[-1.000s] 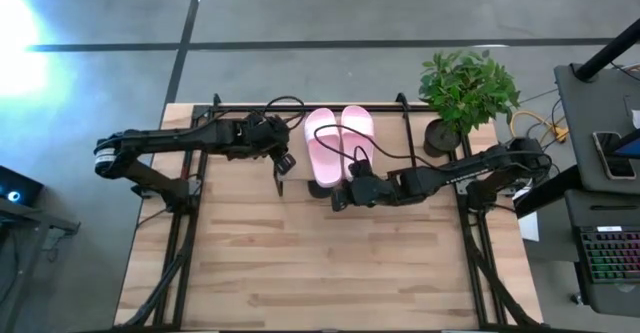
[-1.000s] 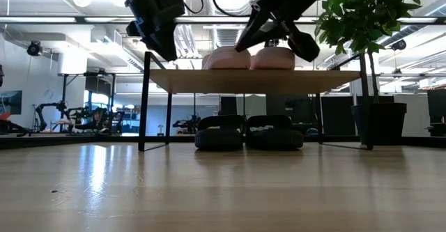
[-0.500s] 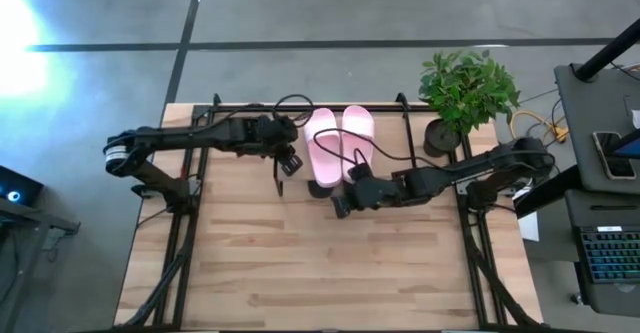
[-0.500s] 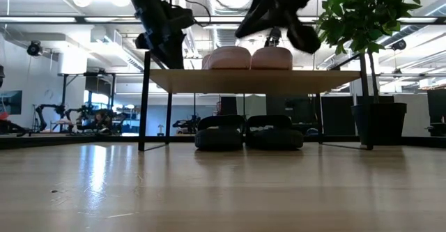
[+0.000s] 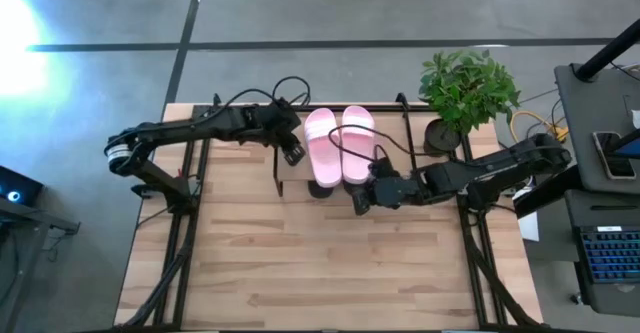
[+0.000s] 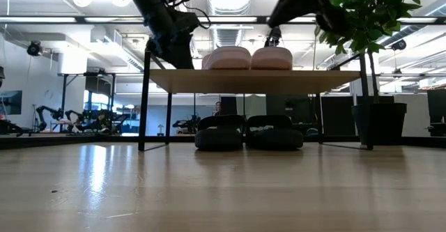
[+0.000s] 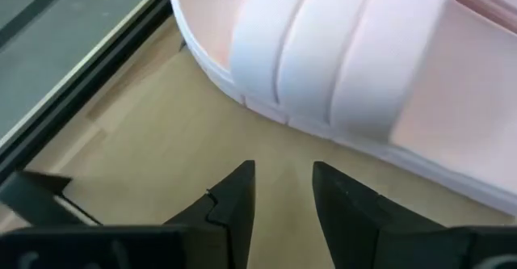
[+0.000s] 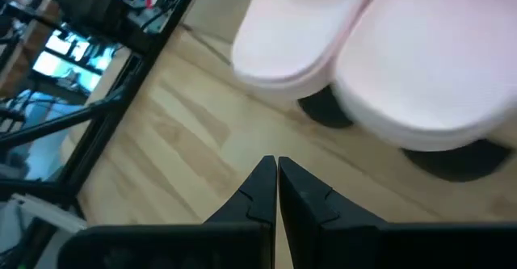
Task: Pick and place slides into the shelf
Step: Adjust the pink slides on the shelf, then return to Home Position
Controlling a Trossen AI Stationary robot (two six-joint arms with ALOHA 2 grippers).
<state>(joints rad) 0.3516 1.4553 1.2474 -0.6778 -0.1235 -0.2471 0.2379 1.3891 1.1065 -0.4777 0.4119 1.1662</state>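
Note:
Two light pink slides [image 5: 340, 143] lie side by side, soles down, on the shelf's wooden top board [image 6: 254, 81]. The black pair [image 6: 247, 132] stands on the table under that board. My left gripper [image 5: 292, 155] hovers at the shelf's left end, just beside the left pink slide [image 7: 339, 51]; its fingers are a little open over the board. My right gripper [image 5: 360, 201] is shut and sits in front of the shelf's near edge, above the table, with the pink slides' ends [image 8: 363, 67] ahead of it.
A potted plant [image 5: 465, 88] stands at the table's far right corner, just right of the shelf's black frame [image 5: 405, 123]. Cables loop over both arms near the shelf. The near half of the wooden tabletop [image 5: 320, 273] is bare.
My right gripper has drawn back from the shelf toward the table's right and risen in the low view. My left gripper has edged toward the far edge and the right, closer to the left pink slide. The slides have stayed in place.

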